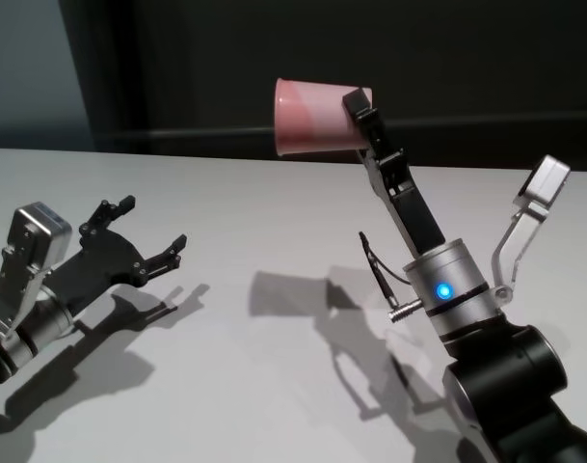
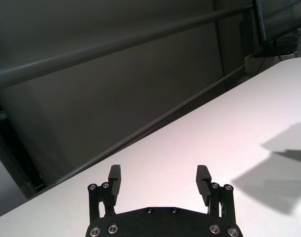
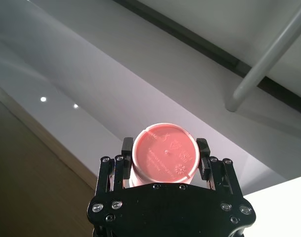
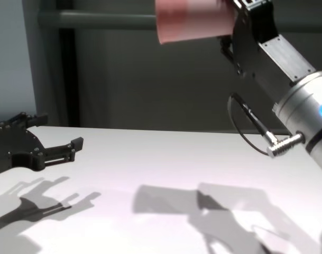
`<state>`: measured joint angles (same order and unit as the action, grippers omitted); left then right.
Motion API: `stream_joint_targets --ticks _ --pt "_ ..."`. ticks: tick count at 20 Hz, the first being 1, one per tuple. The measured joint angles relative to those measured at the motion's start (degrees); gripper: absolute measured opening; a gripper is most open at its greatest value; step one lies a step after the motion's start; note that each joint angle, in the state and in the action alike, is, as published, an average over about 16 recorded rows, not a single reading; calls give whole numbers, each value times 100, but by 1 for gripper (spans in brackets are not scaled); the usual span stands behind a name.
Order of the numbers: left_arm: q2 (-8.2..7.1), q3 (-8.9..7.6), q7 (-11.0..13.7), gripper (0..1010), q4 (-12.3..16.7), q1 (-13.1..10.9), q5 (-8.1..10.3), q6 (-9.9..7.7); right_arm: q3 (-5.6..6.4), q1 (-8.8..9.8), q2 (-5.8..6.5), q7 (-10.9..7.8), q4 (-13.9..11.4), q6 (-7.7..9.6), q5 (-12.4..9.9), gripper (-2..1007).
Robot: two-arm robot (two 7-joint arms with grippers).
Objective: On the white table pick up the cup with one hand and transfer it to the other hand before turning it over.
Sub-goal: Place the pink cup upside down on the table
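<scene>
Head view: right gripper [image 1: 362, 108], raised above the white table [image 1: 274, 212] at far right, grasps the cup [image 1: 317, 118] on its side, rim pointing left; left gripper [image 1: 139, 231] splayed, empty, near left.

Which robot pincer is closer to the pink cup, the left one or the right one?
The right. The right pincer is shut on the cup, holding it on its side high above the white table. The left pincer is open and empty, low over the table, far off to the cup's left.
</scene>
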<state>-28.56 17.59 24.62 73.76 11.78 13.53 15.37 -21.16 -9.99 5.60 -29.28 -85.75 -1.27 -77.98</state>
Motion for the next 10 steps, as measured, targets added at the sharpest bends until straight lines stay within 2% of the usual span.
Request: stream_joint_targets --ticks 5,10 --pt "-2 3 -6 1001 3 2 0 0 35 96 122 174 -87 -168 20 743" --pt "-3 5 -10 1001 5 3 0 -1 78 192 290 438 -234 -409 102 743"
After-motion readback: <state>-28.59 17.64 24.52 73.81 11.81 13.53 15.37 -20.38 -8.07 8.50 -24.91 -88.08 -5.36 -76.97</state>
